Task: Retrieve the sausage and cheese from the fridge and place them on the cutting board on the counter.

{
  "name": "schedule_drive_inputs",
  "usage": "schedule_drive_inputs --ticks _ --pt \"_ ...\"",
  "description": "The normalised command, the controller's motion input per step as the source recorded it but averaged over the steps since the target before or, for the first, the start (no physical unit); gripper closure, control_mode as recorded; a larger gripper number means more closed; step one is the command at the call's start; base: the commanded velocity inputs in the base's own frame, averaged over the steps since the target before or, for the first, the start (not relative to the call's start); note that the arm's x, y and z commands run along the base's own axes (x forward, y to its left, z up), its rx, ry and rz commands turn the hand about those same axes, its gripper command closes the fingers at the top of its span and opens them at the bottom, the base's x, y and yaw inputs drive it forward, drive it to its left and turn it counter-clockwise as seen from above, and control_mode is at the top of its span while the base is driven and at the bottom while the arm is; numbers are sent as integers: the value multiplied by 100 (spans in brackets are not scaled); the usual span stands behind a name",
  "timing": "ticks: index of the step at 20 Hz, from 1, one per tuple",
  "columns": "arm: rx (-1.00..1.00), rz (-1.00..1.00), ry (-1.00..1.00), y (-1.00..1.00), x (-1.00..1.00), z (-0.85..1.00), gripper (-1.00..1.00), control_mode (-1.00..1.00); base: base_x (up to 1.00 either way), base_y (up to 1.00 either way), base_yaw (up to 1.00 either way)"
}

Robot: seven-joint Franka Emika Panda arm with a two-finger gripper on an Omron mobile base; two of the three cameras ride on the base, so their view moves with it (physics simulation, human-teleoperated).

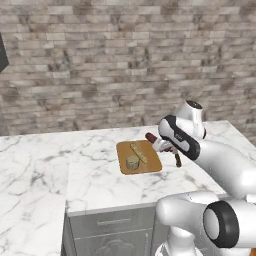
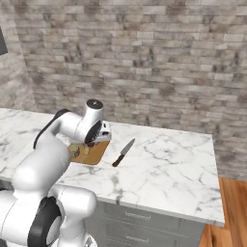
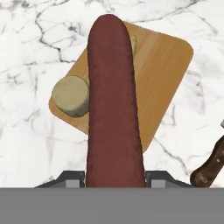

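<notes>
Clamped in the gripper (image 3: 114,177), the sausage (image 3: 113,105) is running lengthwise up the hand view, its jaws pressing both sides of its near end. It is hanging over the board (image 3: 164,74), apart from the wood. Just beside it on the board, a round tan cheese (image 3: 71,96) is lying, and a pale stick (image 1: 138,152) is lying diagonally behind it in the left base view. Off the board's right side, a knife (image 2: 123,152) with a dark handle is resting on the marble table (image 2: 169,159). Behind the table, a brick wall (image 1: 125,60) is rising.
</notes>
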Motion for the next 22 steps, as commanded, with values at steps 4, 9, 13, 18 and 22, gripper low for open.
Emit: schedule_drive_inputs --ticks 4,9,13,18,22 --pt "0 0 0 -3 55 -22 100 -100 0 0 0" --pt "0 0 0 0 48 -25 100 -100 0 0 0" --pt "0 0 0 0 15 -34 100 -100 0 0 0" --pt "0 0 -1 0 4 -31 100 -100 0 0 0" --pt "0 0 -7 16 1 -19 100 -100 0 0 0"
